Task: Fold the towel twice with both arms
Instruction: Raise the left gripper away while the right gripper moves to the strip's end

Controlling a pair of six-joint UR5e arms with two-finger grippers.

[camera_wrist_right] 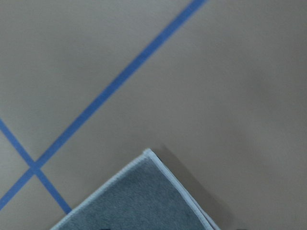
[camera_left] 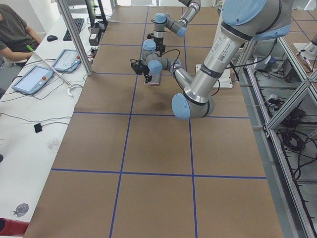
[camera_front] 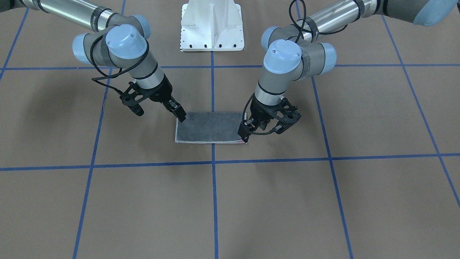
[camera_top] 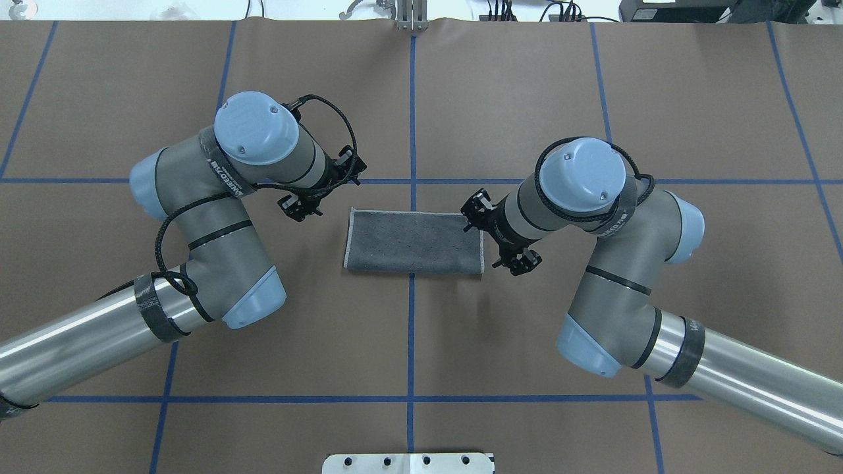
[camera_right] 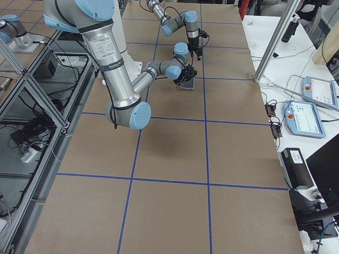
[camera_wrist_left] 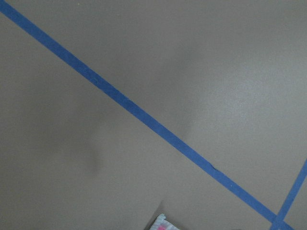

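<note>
In the front-facing view the towel lies flat on the brown table, dark grey face up, with a sliver of pink at one corner. I judge it folded once: a rectangle whose long axis runs across the table from one arm's side to the other's. The left gripper is at the short end on its own side, by the corner farther from the robot's base. The right gripper is at the opposite short end, by the corner nearer the base. Neither looks clearly nearer to the cloth than the other. Both pairs of fingers are parted, and no edge of the cloth looks lifted.

From overhead the towel straddles the centre blue tape line, long axis left to right between the two wrists, which hide the fingertips.

In both side views the towel and grippers are too small to judge.

The left wrist camera shows bare table and tape, with only a towel corner tip, pink showing, at the bottom edge. The right wrist camera shows a grey corner with light edging low in the picture. No fingers appear in either.

The second fold probably has to carry one short end along that long axis onto the other — so the grip points matter most.
</note>
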